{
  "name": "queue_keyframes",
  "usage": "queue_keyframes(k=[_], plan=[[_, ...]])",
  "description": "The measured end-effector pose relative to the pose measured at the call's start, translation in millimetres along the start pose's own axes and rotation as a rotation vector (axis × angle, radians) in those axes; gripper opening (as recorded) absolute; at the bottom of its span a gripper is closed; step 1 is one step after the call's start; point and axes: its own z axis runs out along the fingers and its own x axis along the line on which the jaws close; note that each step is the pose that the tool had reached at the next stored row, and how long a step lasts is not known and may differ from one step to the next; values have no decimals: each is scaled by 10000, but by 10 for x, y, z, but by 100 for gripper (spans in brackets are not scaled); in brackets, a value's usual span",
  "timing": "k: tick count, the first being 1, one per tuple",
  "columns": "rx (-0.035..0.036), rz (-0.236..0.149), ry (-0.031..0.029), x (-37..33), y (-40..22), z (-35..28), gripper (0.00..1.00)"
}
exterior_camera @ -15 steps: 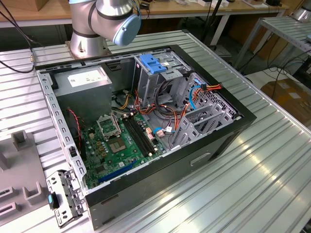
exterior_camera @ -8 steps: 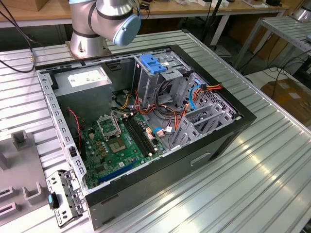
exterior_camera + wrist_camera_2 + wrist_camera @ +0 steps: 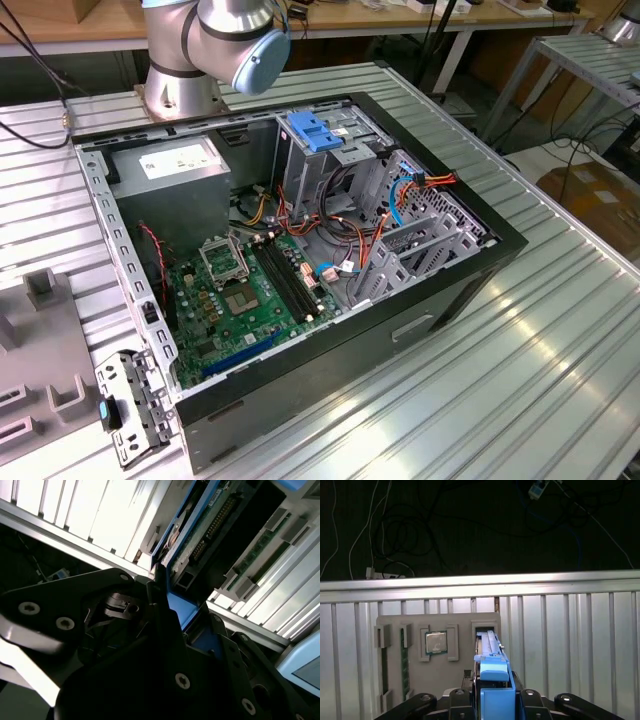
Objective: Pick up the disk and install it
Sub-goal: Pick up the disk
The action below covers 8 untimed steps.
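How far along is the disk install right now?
Nothing is finished yet. In hand: the gripper has its jaws shut on the disk, which stands on edge at its slot in the grey parts tray. Left: installing it in the open computer case.

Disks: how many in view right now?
1. The disk stands on edge, gripped in the tool, at the tray in the first wrist view; the second wrist view shows its circuit-board side. More may be hidden in the case's bays.
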Motion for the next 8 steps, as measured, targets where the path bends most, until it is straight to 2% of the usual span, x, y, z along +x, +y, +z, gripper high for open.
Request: queue_keyframes(k=[8], plan=[[-1,0,-4,0,0,-55,37]])
